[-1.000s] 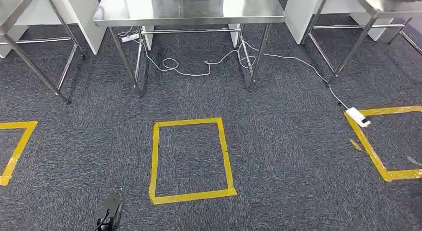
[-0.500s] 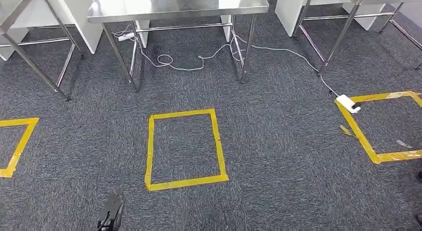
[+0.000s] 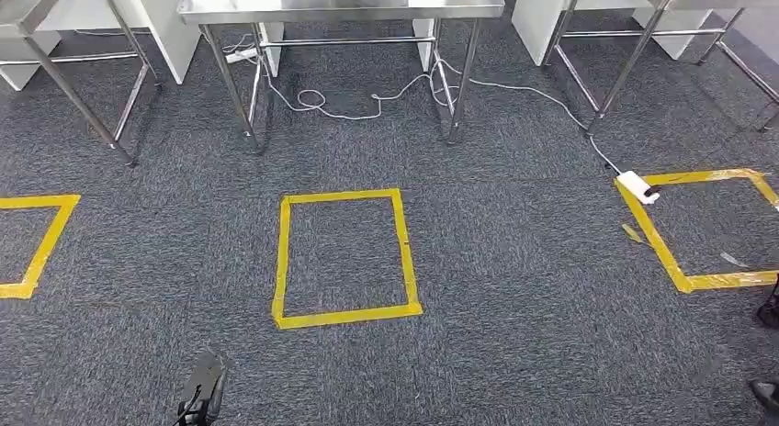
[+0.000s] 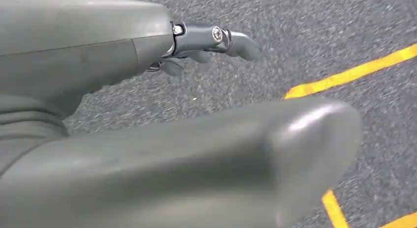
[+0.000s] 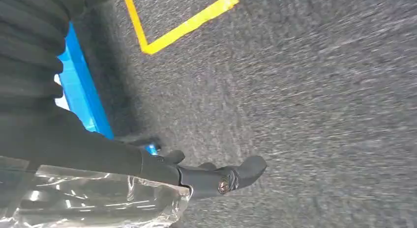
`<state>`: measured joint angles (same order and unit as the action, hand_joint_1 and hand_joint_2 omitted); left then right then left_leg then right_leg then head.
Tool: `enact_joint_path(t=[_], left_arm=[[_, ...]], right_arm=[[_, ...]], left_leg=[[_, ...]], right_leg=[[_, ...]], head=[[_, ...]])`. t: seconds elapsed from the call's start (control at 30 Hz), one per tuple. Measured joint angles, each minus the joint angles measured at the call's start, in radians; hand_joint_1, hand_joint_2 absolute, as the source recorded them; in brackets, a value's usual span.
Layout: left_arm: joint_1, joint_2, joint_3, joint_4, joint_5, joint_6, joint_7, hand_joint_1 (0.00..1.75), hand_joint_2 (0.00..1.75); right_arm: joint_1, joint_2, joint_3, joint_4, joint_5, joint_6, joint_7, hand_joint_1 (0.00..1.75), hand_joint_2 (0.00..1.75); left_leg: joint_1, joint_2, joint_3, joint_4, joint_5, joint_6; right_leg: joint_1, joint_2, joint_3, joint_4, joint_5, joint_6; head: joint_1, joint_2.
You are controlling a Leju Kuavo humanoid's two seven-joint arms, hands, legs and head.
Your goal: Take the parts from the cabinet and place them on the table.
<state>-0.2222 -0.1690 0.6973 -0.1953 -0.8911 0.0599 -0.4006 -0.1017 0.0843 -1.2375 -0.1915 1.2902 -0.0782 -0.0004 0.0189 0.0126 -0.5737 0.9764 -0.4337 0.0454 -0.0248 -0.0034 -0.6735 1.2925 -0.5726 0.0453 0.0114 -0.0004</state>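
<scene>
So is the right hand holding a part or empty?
Empty: the right hand grips nothing; the clear plastic covers its back.

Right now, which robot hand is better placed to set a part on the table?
Neither: the right robot hand holds nothing. The left robot hand hangs empty. The table stands ahead.

The head view looks forward and steeply down from high on the body at the grey carpet (image 3: 514, 288), its yellow tape square (image 3: 344, 258) and the steel counter (image 3: 340, 4) beyond. Each wrist view sits close behind its own fingers (image 4: 216, 39) (image 5: 221, 179), facing the carpet. All three share carpet and yellow tape.
</scene>
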Motion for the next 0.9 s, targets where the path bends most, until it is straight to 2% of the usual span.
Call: enact_joint_path(t=[0.03,0.07,0.1,0.13,0.17,0.2,0.23,0.27,0.3,0.33,0.37,0.4,0.43,0.47,0.5,0.53,0.57,0.6,0.63,0.67,0.7,0.73,0.77,0.8,0.83,0.87,0.9], left_arm=[[0.000,0.000,0.000,0.000,-0.001,0.000,0.000,0.00,0.00],[0.000,0.000,0.000,0.000,-0.001,0.000,0.000,0.00,0.00],[0.000,0.000,0.000,0.000,-0.001,0.000,0.000,0.00,0.00],[0.000,0.001,0.000,0.000,-0.003,0.000,0.000,0.00,0.00],[-0.001,0.000,0.000,0.000,-0.005,0.000,-0.001,0.00,0.00],[-0.001,0.000,0.000,0.000,-0.006,0.000,-0.001,0.00,0.00],[0.000,0.000,0.000,0.000,-0.007,0.000,0.000,0.00,0.00],[0.000,0.000,0.000,0.000,-0.007,0.000,0.000,0.00,0.00],[0.000,0.000,0.000,0.000,-0.008,0.000,0.001,0.00,0.00],[0.001,0.000,0.000,0.000,-0.008,0.000,0.002,0.00,0.00],[0.000,0.000,0.000,0.000,-0.008,0.000,0.003,0.00,0.00],[0.000,0.000,0.000,0.000,-0.009,0.000,0.003,0.00,0.00],[0.001,0.000,0.000,0.000,-0.009,0.000,0.006,0.00,0.00],[0.003,0.000,0.000,0.000,-0.009,0.000,0.008,0.00,0.00],[0.004,0.000,0.000,0.000,-0.008,0.000,0.009,0.00,0.00],[0.005,0.000,0.000,0.000,-0.008,0.000,0.010,0.00,0.00],[0.005,0.000,0.000,0.000,-0.008,0.000,0.010,0.00,0.00],[0.005,0.000,0.000,0.000,-0.008,0.000,0.010,0.00,0.00],[0.005,0.007,0.000,0.000,-0.008,0.000,0.010,0.00,0.00],[0.009,0.008,-0.001,0.001,-0.008,0.000,0.011,0.00,0.00],[0.011,0.008,0.000,0.001,-0.008,0.001,0.011,0.00,0.00],[0.011,0.008,0.000,0.001,-0.008,0.001,0.011,0.00,0.00],[0.007,0.008,0.000,0.001,-0.008,0.001,0.011,0.00,0.00],[0.005,0.003,0.000,0.001,-0.008,0.001,0.011,0.00,0.00],[0.001,0.002,0.000,0.001,-0.008,0.001,0.011,0.00,0.00],[0.001,0.001,0.000,0.001,-0.007,0.001,0.010,0.00,0.00],[0.003,0.001,0.000,0.001,-0.007,0.001,0.013,0.00,0.00]], right_arm=[[0.000,0.000,0.000,0.000,0.002,0.001,0.000,0.00,1.75],[0.000,-0.002,0.000,0.000,0.002,0.001,-0.001,0.00,1.75],[-0.001,-0.002,0.000,0.000,0.002,0.002,-0.002,0.00,1.75],[-0.003,0.000,0.000,0.000,0.002,0.004,-0.003,0.00,1.75],[-0.005,-0.004,0.000,0.000,0.002,0.005,-0.004,0.00,1.75],[-0.004,-0.004,0.000,0.000,0.001,0.006,-0.003,0.00,0.00],[-0.001,-0.003,0.000,0.000,-0.002,0.006,0.002,0.00,0.00],[0.001,-0.003,0.000,0.000,-0.005,0.005,0.008,0.00,0.00],[0.002,-0.002,0.000,0.000,-0.008,0.005,0.013,0.00,0.00],[0.002,-0.001,0.000,0.000,-0.010,0.006,0.014,0.00,0.00],[0.000,-0.001,0.000,0.000,-0.012,0.006,0.014,0.00,0.00],[0.000,-0.001,0.000,0.000,-0.013,0.007,0.014,0.00,0.00],[0.000,-0.001,0.000,0.000,-0.013,0.008,0.014,0.00,0.00],[0.001,-0.001,0.000,0.000,-0.012,0.008,0.014,0.00,0.00],[0.004,-0.001,0.000,0.000,-0.012,0.009,0.014,0.00,0.00],[0.006,-0.001,0.000,0.000,-0.011,0.009,0.014,0.00,0.00],[0.005,-0.001,0.000,0.000,-0.010,0.009,0.014,0.00,0.00],[0.004,0.000,0.000,0.000,-0.010,0.009,0.014,0.00,0.00],[0.004,0.010,0.000,0.002,-0.010,0.009,0.014,0.00,0.00],[-0.002,0.011,0.000,0.002,-0.010,0.010,0.014,0.00,0.00],[-0.003,0.010,0.000,0.003,-0.010,0.010,0.014,0.00,0.00],[-0.001,0.010,0.000,0.003,-0.010,0.011,0.015,0.00,0.00],[0.000,0.012,0.000,0.003,-0.010,0.011,0.016,0.00,0.00],[0.000,0.011,0.000,0.003,-0.010,0.011,0.019,0.00,0.00],[0.003,0.013,0.000,0.003,-0.010,0.011,0.019,0.00,0.00],[-0.002,0.010,0.000,0.003,-0.009,0.011,0.019,0.00,0.00],[-0.005,0.006,0.000,0.003,-0.009,0.011,0.019,0.00,0.00]], left_leg=[[0.003,0.001,-0.010,0.000,0.008,-0.006],[0.008,0.001,-0.019,0.001,0.016,-0.014],[0.011,0.001,-0.026,0.003,0.022,-0.023],[0.008,0.002,-0.032,0.006,0.027,-0.032],[0.005,0.002,-0.036,0.007,0.034,-0.041],[0.002,0.002,-0.037,0.009,0.040,-0.048],[0.002,0.002,-0.036,0.009,0.044,-0.048],[0.006,0.004,-0.037,0.010,0.044,-0.051],[0.013,0.004,-0.041,0.019,0.036,-0.057],[0.016,0.000,-0.052,0.050,-0.005,-0.057],[0.015,-0.001,-0.076,0.115,-0.061,-0.056],[0.014,-0.005,-0.106,0.194,-0.110,-0.057],[0.014,-0.006,-0.133,0.270,-0.146,-0.058],[0.014,-0.006,-0.148,0.324,-0.160,-0.056],[0.013,-0.006,-0.141,0.329,-0.149,-0.053],[0.011,-0.008,-0.111,0.290,-0.118,-0.045],[0.009,-0.015,-0.061,0.210,-0.073,-0.035],[0.005,-0.035,-0.011,0.123,-0.036,-0.020],[0.003,-0.097,0.018,0.067,-0.039,0.005],[0.003,-0.110,0.029,0.053,-0.037,0.007],[-0.005,-0.103,0.032,0.039,-0.034,0.002],[-0.010,-0.095,0.029,0.039,-0.032,0.004],[-0.015,-0.082,0.032,0.032,-0.027,0.008],[-0.005,-0.061,0.052,-0.015,-0.021,0.014],[-0.002,-0.044,0.065,-0.033,-0.016,0.008],[-0.001,-0.035,0.065,-0.041,-0.013,0.012],[-0.001,-0.019,0.064,-0.041,-0.013,0.012]], right_leg=[[-0.006,0.000,0.031,-0.036,0.032,0.018],[-0.012,0.000,0.084,-0.111,0.063,0.033],[-0.019,-0.001,0.147,-0.204,0.079,0.042],[-0.021,0.001,0.206,-0.296,0.052,0.042],[0.000,0.007,0.228,-0.326,0.043,0.029],[0.001,0.004,0.208,-0.325,0.043,0.022],[0.000,0.004,0.202,-0.320,0.042,0.014],[-0.011,0.005,0.201,-0.317,0.041,0.002],[-0.015,0.006,0.199,-0.318,0.047,-0.015],[-0.011,0.007,0.196,-0.318,0.053,-0.030],[-0.006,0.008,0.190,-0.318,0.058,-0.043],[-0.002,0.011,0.191,-0.317,0.063,-0.051],[0.004,0.014,0.183,-0.316,0.068,-0.057],[0.010,0.021,0.176,-0.314,0.073,-0.060],[0.014,0.029,0.172,-0.312,0.075,-0.059],[0.018,0.038,0.170,-0.311,0.076,-0.061],[0.022,0.049,0.171,-0.310,0.077,-0.061],[0.026,0.060,0.173,-0.310,0.077,-0.060],[0.015,0.068,0.170,-0.310,0.078,-0.059],[0.023,0.077,0.151,-0.309,0.082,-0.052],[0.007,0.088,0.158,-0.308,0.088,-0.043],[-0.001,0.101,0.152,-0.311,0.092,-0.036],[-0.002,0.114,0.148,-0.317,0.098,-0.026],[0.018,0.117,0.150,-0.317,0.097,-0.023],[0.012,0.065,0.130,-0.302,0.087,-0.022],[0.015,0.036,0.108,-0.256,0.061,-0.024],[0.010,0.025,0.067,-0.180,0.032,-0.023]], head=[[0.001,0.000],[0.000,0.000],[0.001,0.000],[0.007,0.000],[0.007,0.000],[0.006,0.000],[0.003,0.000],[0.004,0.000],[0.001,0.000],[0.000,0.000],[0.000,0.000],[-0.002,0.000],[-0.001,0.000],[-0.002,0.000],[-0.002,0.000],[-0.002,0.000],[-0.002,0.000],[-0.002,0.000],[0.003,0.000],[0.015,0.000],[0.009,0.000],[-0.002,0.000],[-0.005,0.000],[-0.005,0.000],[-0.004,0.000],[0.005,0.000],[0.008,0.000]])
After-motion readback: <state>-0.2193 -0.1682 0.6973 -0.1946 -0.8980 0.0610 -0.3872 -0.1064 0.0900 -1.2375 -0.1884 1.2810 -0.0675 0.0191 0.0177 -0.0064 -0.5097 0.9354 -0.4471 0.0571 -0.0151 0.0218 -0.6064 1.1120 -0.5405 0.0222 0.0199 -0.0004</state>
